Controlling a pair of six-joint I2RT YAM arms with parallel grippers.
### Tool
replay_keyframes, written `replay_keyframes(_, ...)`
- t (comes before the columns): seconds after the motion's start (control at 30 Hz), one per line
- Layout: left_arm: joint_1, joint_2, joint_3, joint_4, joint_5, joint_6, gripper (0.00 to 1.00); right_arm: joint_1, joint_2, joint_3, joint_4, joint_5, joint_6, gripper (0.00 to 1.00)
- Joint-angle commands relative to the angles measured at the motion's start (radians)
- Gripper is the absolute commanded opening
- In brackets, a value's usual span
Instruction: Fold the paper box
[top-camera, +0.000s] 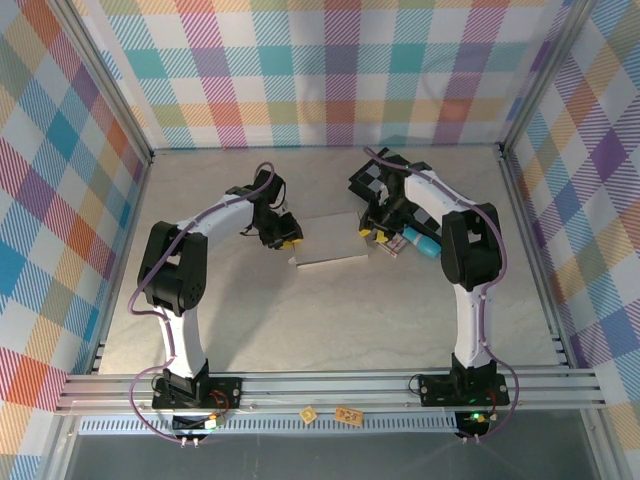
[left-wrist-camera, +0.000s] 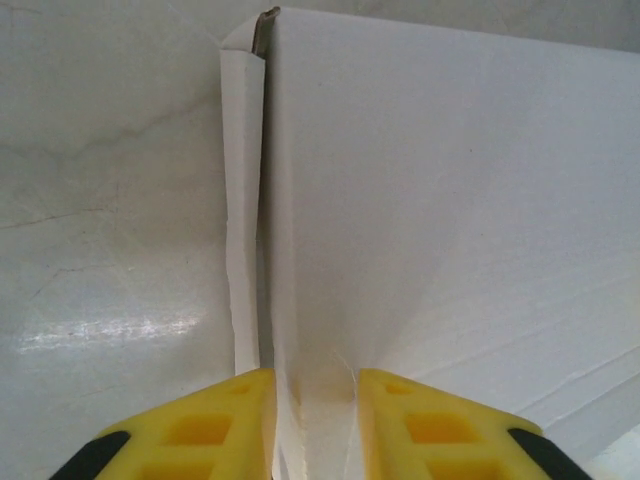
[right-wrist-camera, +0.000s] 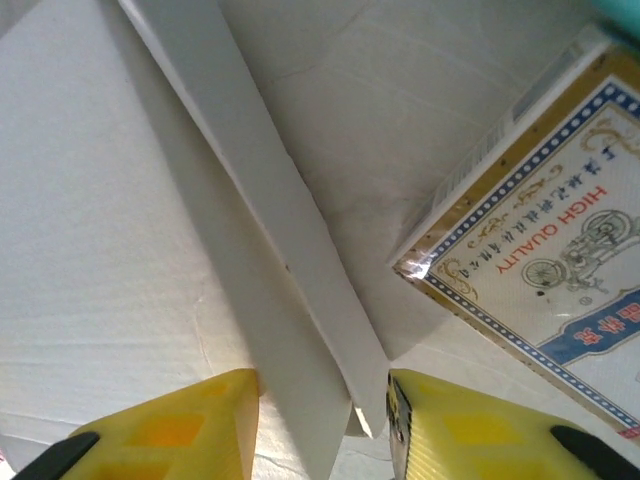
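Left hand (left-wrist-camera: 315, 382) straddles the paper box (left-wrist-camera: 450, 200) edge (right hand (right-wrist-camera: 321, 380), part-open, straddles its flap (right-wrist-camera: 270, 230)).

White box (top-camera: 328, 252) on a pale grey marbled table (top-camera: 300, 330), with pastel plaid walls (top-camera: 330, 70).
Left gripper (left-wrist-camera: 316, 385) yellow; at the box's one o'clock a black-and-grey checkered board (top-camera: 362, 182); at three o'clock a blue-and-gold-bordered packet (right-wrist-camera: 560, 300).

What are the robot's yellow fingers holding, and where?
The left gripper straddles a fold at the left edge of the paper box; whether it grips cannot be told. The right gripper has a flap between open jaws, not gripped.
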Motion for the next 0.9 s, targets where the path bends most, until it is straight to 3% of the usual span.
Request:
replay_keyframes(0.0, -0.002, -0.019, 0.018, -0.047, -0.021, 0.019, 0.31, 0.015, 0.012, -0.028, -0.010, 0.013, -0.013, 0.38)
replay_keyframes(0.2, 0.014, -0.060, 0.033, -0.062, -0.022, 0.024, 0.37, 0.020, 0.004, -0.053, 0.005, 0.026, 0.001, 0.37)
replay_keyframes(0.47, 0.045, -0.026, 0.002, -0.011, 0.062, 0.063, 0.37, 0.021, 0.009, -0.048, 0.007, 0.022, 0.004, 0.36)
replay_keyframes(0.87, 0.043, 0.028, -0.081, 0.124, 0.093, 0.035, 0.27, 0.022, 0.008, -0.097, 0.078, -0.069, 0.020, 0.35)
